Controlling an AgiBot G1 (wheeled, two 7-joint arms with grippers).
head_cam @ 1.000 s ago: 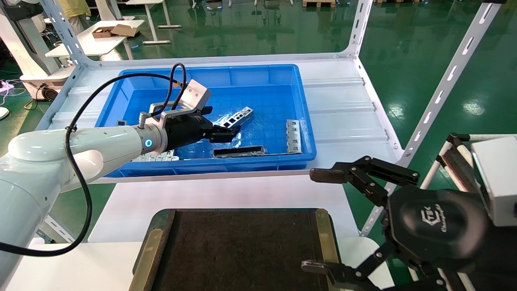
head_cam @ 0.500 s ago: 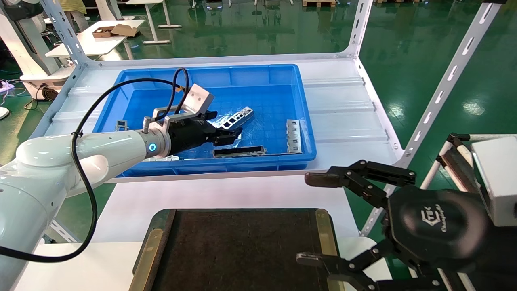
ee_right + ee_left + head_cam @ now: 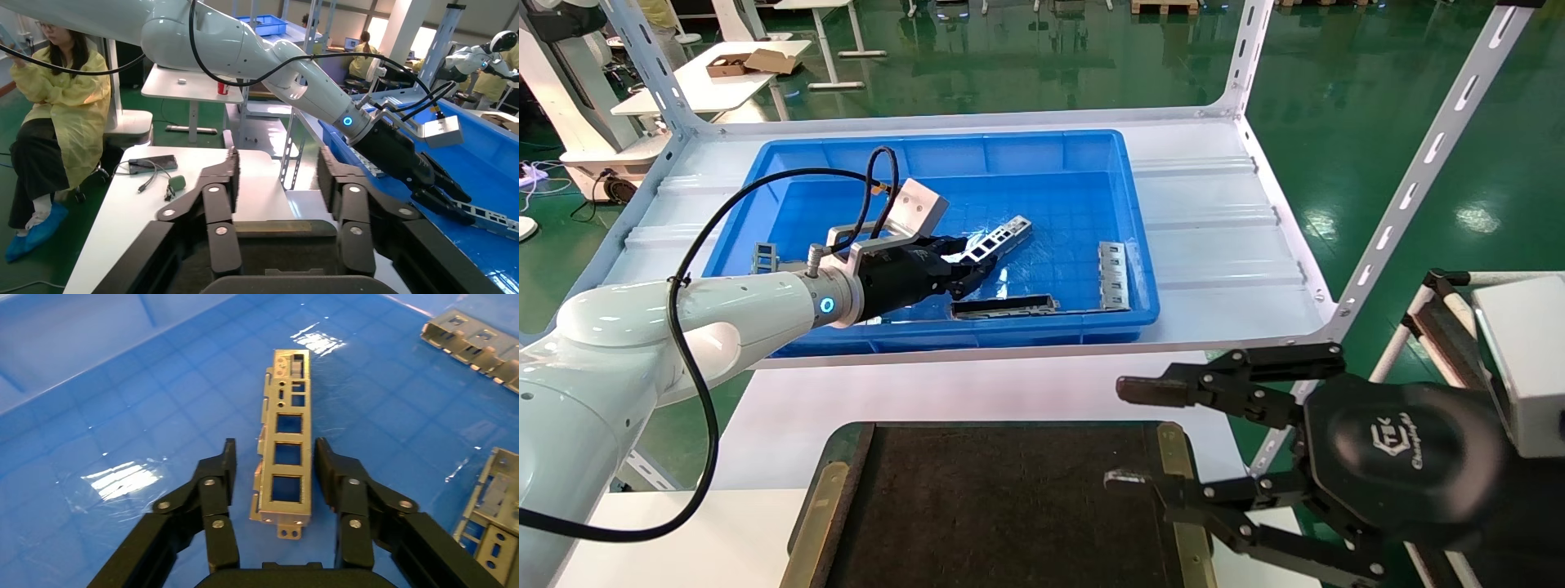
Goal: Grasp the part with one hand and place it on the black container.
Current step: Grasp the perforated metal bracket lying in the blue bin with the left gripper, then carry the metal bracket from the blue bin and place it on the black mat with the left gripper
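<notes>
The part (image 3: 999, 236), a slim silver-grey bar with rectangular cut-outs, lies flat on the floor of the blue bin (image 3: 952, 336). My left gripper (image 3: 974, 273) is down in the bin and open. In the left wrist view the part (image 3: 287, 425) lies lengthwise between the fingers of the left gripper (image 3: 275, 447), which flank its near end with a small gap on each side. The black container (image 3: 1001, 506) lies in front of the bin. My right gripper (image 3: 1122, 433) is open and empty over the container's right brass strip. In the right wrist view this gripper (image 3: 278, 159) hangs above the container (image 3: 275, 251).
A dark-slotted bar (image 3: 1004, 306) lies near the bin's front wall. Stamped grey plates lie at the bin's right (image 3: 1113, 276), left (image 3: 764, 257) and front left (image 3: 838, 318). White shelf posts (image 3: 1418, 171) stand to the right. A person in yellow (image 3: 58, 104) sits beyond the table.
My left gripper has dropped lower in the bin and now straddles the part's near end. My right gripper has stayed over the container's right edge.
</notes>
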